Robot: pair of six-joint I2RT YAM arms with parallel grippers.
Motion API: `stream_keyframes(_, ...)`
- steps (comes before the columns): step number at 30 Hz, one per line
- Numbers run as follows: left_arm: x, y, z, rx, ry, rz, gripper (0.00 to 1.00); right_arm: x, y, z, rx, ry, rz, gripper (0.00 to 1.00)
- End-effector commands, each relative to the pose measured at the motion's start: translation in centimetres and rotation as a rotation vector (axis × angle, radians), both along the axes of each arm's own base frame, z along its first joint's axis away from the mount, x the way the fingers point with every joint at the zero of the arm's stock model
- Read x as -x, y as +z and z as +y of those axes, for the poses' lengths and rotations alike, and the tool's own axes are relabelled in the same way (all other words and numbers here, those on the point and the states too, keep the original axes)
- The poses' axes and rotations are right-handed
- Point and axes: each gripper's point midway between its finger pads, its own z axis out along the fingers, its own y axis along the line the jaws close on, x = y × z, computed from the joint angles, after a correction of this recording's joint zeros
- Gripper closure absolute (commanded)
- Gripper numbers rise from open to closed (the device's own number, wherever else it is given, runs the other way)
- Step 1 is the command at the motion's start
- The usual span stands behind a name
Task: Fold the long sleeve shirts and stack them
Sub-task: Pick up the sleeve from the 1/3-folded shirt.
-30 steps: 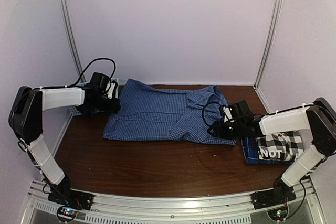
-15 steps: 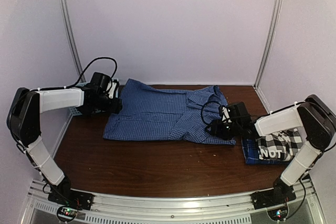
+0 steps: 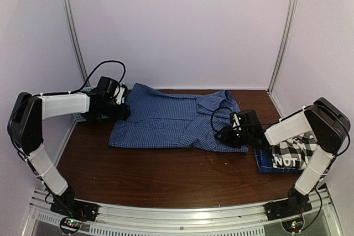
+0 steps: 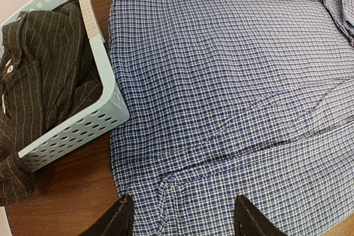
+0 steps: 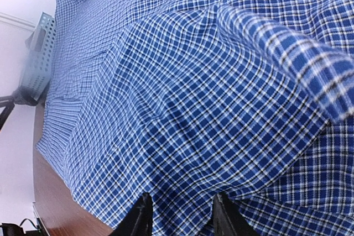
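Observation:
The blue fine-check shirt (image 3: pixel 171 122) lies spread flat across the middle of the table. My left gripper (image 3: pixel 124 110) is open at its left edge; in the left wrist view (image 4: pixel 185 222) the fingers straddle a small crease in the cloth (image 4: pixel 232 92). My right gripper (image 3: pixel 224 136) is open over the shirt's right part near the collar; in the right wrist view (image 5: pixel 181 216) both fingers hover just above the cloth (image 5: pixel 182 98). The black-and-white plaid shirt with white lettering (image 3: pixel 293 156) lies folded on the darker blue plaid shirt (image 3: pixel 264 164) at the right.
A light blue lattice basket (image 4: pixel 83 125) holding a brown striped garment (image 4: pixel 38 81) stands at the shirt's left edge, beside my left gripper. Bare brown table (image 3: pixel 166 175) runs along the front. Walls and metal posts enclose the back and sides.
My right gripper has moved a little left, further over the blue shirt. My left gripper has shifted slightly right toward the shirt's edge. The shirts have not moved.

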Motion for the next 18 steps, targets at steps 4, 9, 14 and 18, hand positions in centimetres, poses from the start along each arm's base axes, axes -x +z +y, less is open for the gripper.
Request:
stream_keyframes(4,-0.1,1.5,-0.5,0.012,-0.003,-0.052,0.37,-1.1,1.7,0.1,-0.048,-0.036,-0.067,0.7)
stream_keyframes(9,0.0,1.7,-0.7,0.011,-0.008,-0.054,0.37,-1.6,2.2,0.7,-0.078,-0.03,-0.081,0.84)
stream_keyframes(14,0.2,2.0,-1.0,0.01,-0.009,-0.062,0.37,-1.8,2.7,0.8,-0.093,-0.032,-0.093,0.97)
stream_keyframes(18,0.5,2.1,-1.1,0.026,-0.007,-0.065,0.37,-1.7,2.6,0.4,-0.073,-0.045,-0.087,1.0)
